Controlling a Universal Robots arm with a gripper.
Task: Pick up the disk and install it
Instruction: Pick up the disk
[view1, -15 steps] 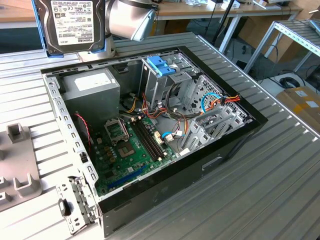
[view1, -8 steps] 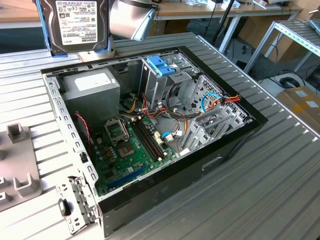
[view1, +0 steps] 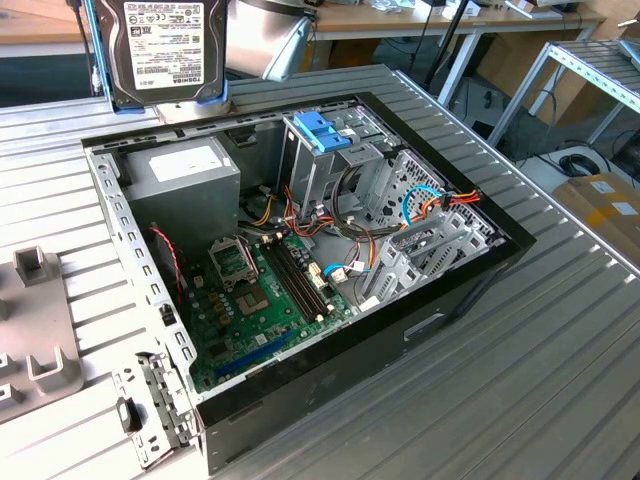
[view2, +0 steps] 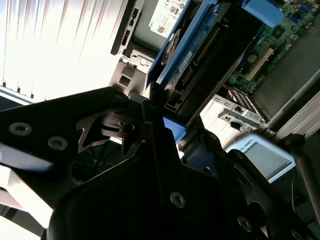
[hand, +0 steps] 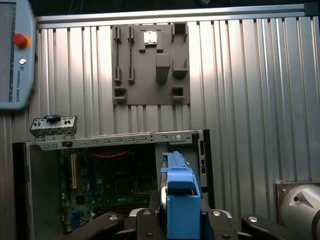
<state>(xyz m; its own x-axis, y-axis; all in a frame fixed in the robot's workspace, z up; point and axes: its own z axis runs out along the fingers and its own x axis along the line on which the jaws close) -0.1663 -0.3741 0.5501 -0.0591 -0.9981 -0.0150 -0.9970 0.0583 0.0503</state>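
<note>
Hanging upright over the far end of the open case (view1: 330, 390), toward the exterior view's left, the disk (view1: 160, 45) faces the camera with its white label, its blue frame running down both side edges. A silver part of the arm (view1: 262, 40) shows just to its right in that view. In the first wrist view the disk (hand: 180, 200) is seen edge-on, and the black fingers (hand: 149, 226) stand closed on it, one against each side of the blue frame. In the second wrist view the disk (view2: 197, 57) hangs above the case interior, its connector edge turned to the camera. Inside the case, as the exterior view shows it, a grey power supply (view1: 185, 175) fills the far left corner, below the disk; a blue latch (view1: 320, 130) tops the drive cage (view1: 340, 175) just right of it; a green board (view1: 255, 300) covers the floor nearer, and red, orange and blue cables (view1: 440, 200) bunch at the right. The case lies on a ribbed metal surface (view1: 540, 380). On that surface, at the exterior view's left, a grey tray (view1: 35, 320) with raised blocks lies beside the case, and a small metal bracket (view1: 150, 405) lies at the case's near left corner. In the first wrist view a grey pendant (hand: 14, 55) with a red button rests near the bracket.
</note>
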